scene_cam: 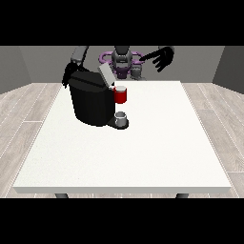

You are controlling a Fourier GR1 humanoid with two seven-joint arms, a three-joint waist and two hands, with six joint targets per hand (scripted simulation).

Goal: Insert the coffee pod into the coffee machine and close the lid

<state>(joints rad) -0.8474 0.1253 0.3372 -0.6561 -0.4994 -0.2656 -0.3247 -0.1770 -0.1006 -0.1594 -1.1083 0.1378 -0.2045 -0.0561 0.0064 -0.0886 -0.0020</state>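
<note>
Half done: that is my read, no more, since the pod point(121, 95) already sits up in the machine's head while the lid point(105, 74) stands tilted open above it.
Hand at view's left point(66, 76): tucked behind the machine point(91, 97) at about ten o'clock from its body; only a dark sliver shows, so whether the fingers are apart or together I cannot tell.
Machine: black block on the table point(124, 152), left of centre, its front turned to three o'clock.
Lid: grey flap, hinged at the top, leaning back towards eleven o'clock, clearly not shut.
Pod: whitish, at the head of the machine, at three o'clock from the body; it looks seated in the holder, though how deep I cannot say.
Cup point(121, 117): small and grey, on the machine's base, straight down at six o'clock from the pod.
Hand at view's right point(162, 57): raised high in the air at two o'clock from the machine, fingers spread apart, holding nothing, well clear of everything.
Left to do: as I judge it, bring the lid down over the pod.
In the way: the machine's own bulk hides the hand at the left; nothing else stands near the lid, and the cup sits below the working area.
</note>
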